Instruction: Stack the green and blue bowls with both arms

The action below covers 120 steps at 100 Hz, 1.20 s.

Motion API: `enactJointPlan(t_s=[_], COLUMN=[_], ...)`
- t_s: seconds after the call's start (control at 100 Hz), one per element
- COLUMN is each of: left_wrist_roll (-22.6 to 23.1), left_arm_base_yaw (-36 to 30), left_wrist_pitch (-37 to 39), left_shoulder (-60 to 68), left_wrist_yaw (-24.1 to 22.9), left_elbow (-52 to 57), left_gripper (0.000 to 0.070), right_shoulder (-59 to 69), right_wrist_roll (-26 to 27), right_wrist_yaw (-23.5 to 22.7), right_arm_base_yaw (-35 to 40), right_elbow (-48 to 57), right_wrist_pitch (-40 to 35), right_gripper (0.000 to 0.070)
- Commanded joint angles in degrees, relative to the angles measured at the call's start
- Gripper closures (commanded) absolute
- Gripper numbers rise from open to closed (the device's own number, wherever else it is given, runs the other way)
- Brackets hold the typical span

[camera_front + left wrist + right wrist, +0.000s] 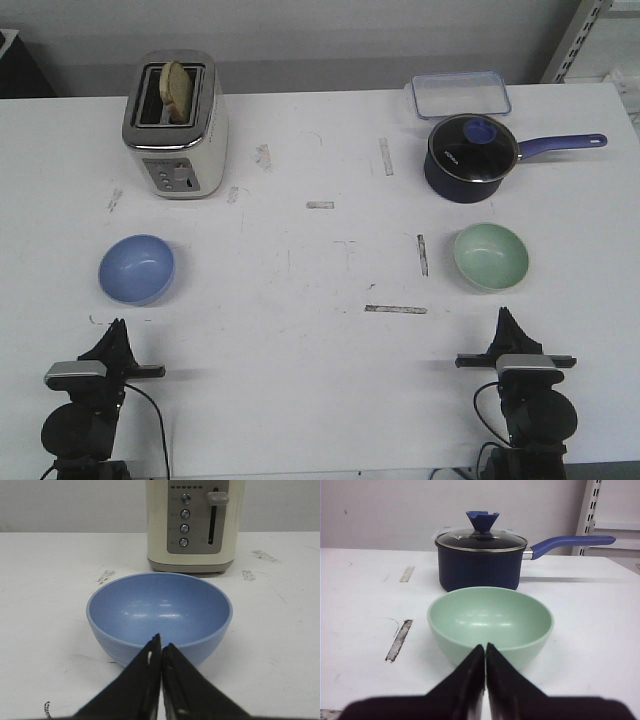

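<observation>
The blue bowl [136, 268] sits upright and empty on the white table at the left; it also fills the middle of the left wrist view [159, 615]. The green bowl [491, 256] sits upright and empty at the right, and shows in the right wrist view [490, 622]. My left gripper [117, 325] is shut and empty, just short of the blue bowl's near side; in the left wrist view [160, 641] its jaws are pressed together. My right gripper [503, 314] is shut and empty, just short of the green bowl; in the right wrist view [485, 648] its jaws meet.
A cream toaster [176, 124] with a slice of bread stands at the back left, beyond the blue bowl. A dark navy saucepan [470, 157] with glass lid and long blue handle stands behind the green bowl. A clear plastic box [460, 94] lies at the far edge.
</observation>
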Motion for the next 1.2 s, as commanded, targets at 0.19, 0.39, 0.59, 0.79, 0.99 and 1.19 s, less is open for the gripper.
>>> enactJointPlan(t_s=[0.19,0.39,0.59,0.79,0.99,1.19], left_wrist_roll=[0.28,0.28,0.22,0.22,0.04,0.07], left_arm_base_yaw=[0.02,0.02,0.02,0.02,0.02,0.02], left_wrist_pitch=[0.70,0.70,0.68,0.22,0.26,0.28], left_shoulder=[-0.13,-0.11,-0.13,-0.11,-0.11,-0.11], left_wrist_yaw=[0.13,0.13,0.13,0.13,0.15,0.13], left_elbow=[-1.16,-1.16,-1.16,-1.16,-1.16,-1.16], left_gripper=[0.0697,0.0697,0.0697,0.0697,0.0697,0.0698], right_shoulder=[0.02,0.02,0.02,0.02,0.02,0.02], right_wrist_roll=[0.59,0.59,0.59,0.59,0.59,0.96], right_wrist_yaw=[0.00,0.00,0.00,0.00,0.00,0.07], right_arm_base_yaw=[0.04,0.04,0.04,0.04,0.04,-0.04], right_elbow=[-0.11,-0.11,-0.11,-0.11,-0.11,0.02], right_wrist_pitch=[0.61,0.61,0.61,0.68,0.63,6.60], right_gripper=[0.0700,0.0700,0.0700,0.0700,0.0700,0.0700])
